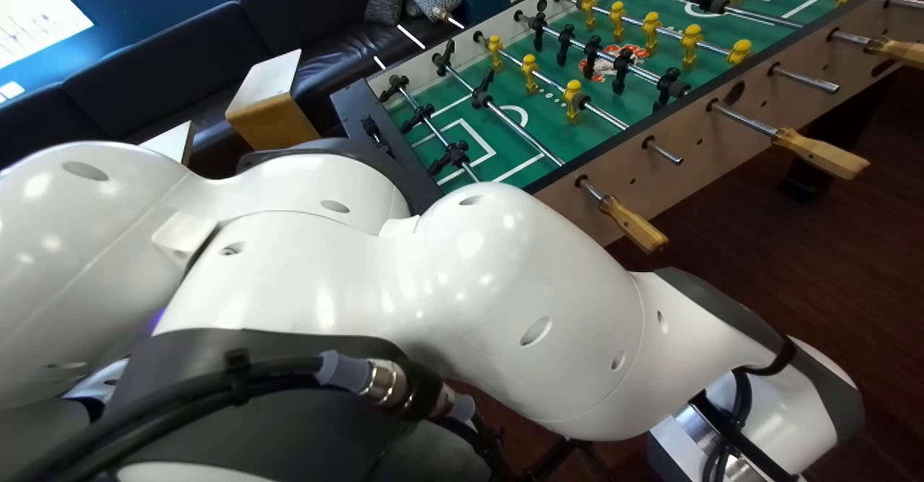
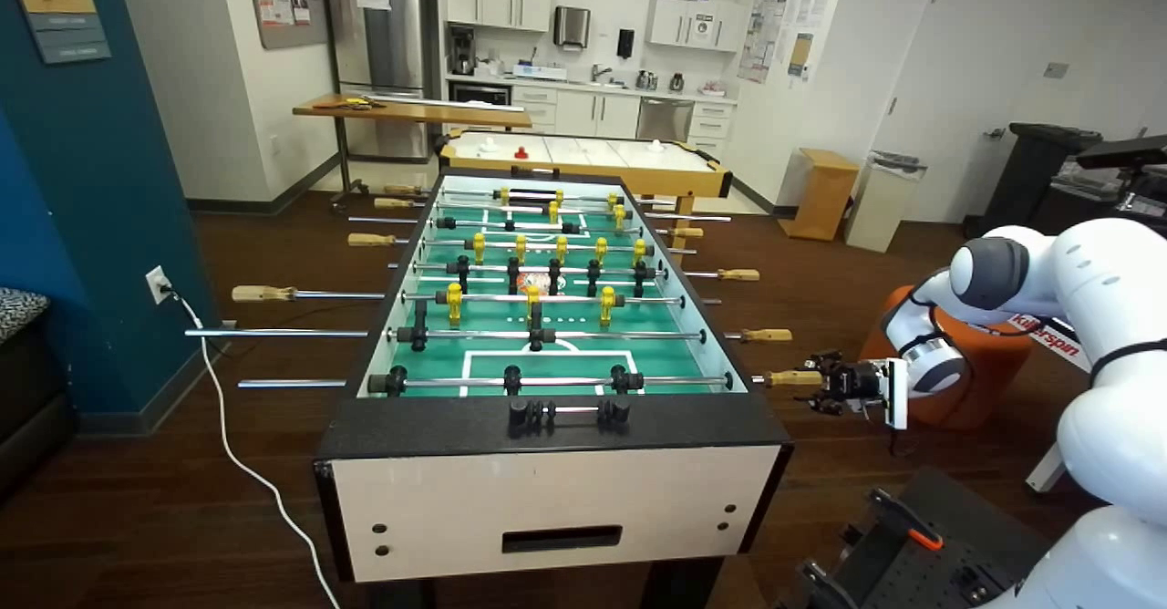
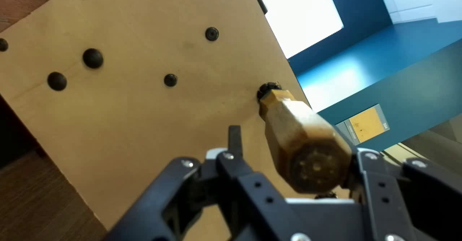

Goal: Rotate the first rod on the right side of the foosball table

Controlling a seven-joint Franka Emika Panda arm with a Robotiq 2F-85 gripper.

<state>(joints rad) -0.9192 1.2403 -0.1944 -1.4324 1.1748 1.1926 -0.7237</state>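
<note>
- The foosball table (image 2: 438,500) shows in both exterior views; its first rod (image 2: 565,381) crosses the centre of an exterior frame, just behind the table's near end.
- That rod's tan handle (image 3: 305,136) sits right of centre in my wrist view, slanting down and rightward.
- My fingers (image 3: 235,141) are wide apart, either side of the handle's near end, with a plain gap on the frame's left; on the right I cannot tell whether they touch.
- I judge this as lining up for the grip. I'd shift slightly towards frame right to centre the handle, then advance along the rod's line for more overlap.
- I'd squeeze on opposite flats, then roll about the rod's own axis; off-axis, I expect binding or slipping. Tilting black figures (image 2: 622,378) would confirm the turn.
- The neighbouring handle (image 2: 768,335), just above in an exterior view, needs clearance.
- The arm (image 1: 505,309) hides my handle in an exterior view, so I'd trust the wrist view.
</note>
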